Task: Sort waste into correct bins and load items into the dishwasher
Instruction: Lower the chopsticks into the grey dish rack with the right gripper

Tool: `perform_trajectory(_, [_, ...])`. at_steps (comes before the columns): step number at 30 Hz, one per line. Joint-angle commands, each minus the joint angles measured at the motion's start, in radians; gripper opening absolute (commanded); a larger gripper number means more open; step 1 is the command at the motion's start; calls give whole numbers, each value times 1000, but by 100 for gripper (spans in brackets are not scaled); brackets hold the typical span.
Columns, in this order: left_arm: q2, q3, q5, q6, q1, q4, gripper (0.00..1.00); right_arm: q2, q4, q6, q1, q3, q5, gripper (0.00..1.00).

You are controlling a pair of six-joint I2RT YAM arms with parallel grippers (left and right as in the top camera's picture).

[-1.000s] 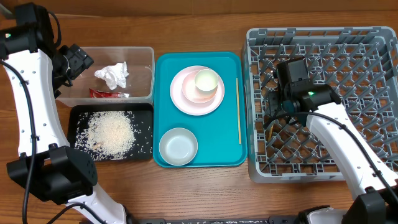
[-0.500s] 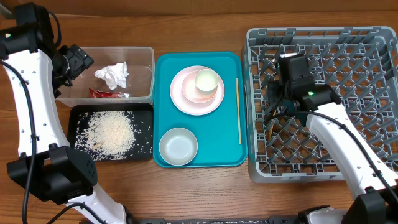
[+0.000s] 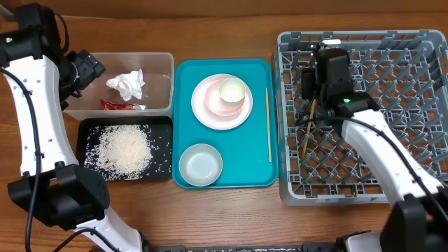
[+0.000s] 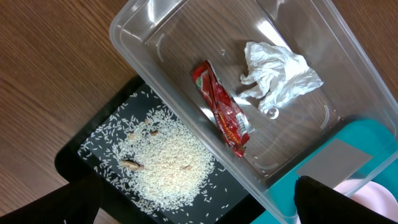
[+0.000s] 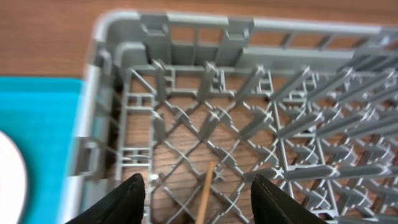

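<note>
Over the 10 o'clock corner of the grey dish rack (image 3: 420, 42), the right pincer (image 5: 196, 182) hangs with its fingers apart and nothing between them. One chopstick (image 5: 205, 193) lies loose in the rack directly below. The wrist view is blurred, so I cannot tell whether it rests on the lattice or pokes through a gap toward the worktop (image 3: 224, 217). That is the first risk: a stick this thin could drop through the grid or roll if the rack is knocked. The second chopstick (image 3: 268, 126) lies flat along the 3 o'clock edge of the teal tray (image 3: 185, 70), just beside the raised rim. The rim may block one finger there and send the stick skidding. At 12 o'clock on the tray a cup (image 3: 232, 92) sits on the stacked plates (image 3: 206, 112), and lifting a plate first would probably tip it off. A bowl (image 3: 201, 164) waits at 7 o'clock. At 9 o'clock the left pincer (image 4: 199, 186) hovers spread and empty over the clear tub (image 3: 168, 57), which holds the tissue (image 3: 127, 84) and red wrapper (image 3: 122, 106). The rice (image 3: 124, 148) lies in the black tray (image 3: 87, 126).
</note>
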Motion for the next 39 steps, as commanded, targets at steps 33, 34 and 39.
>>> perform_trajectory(33, [-4, 5, -13, 12, -4, 1, 100, 130, -58, 117, -27, -3, -69, 17])
perform_trajectory(34, [-4, 5, -13, 12, -4, 0, 100, 130, -58, 117, -27, -3, -69, 16])
perform_trajectory(39, [-4, 5, -13, 12, -4, 0, 100, 130, -58, 117, -27, -3, -69, 4])
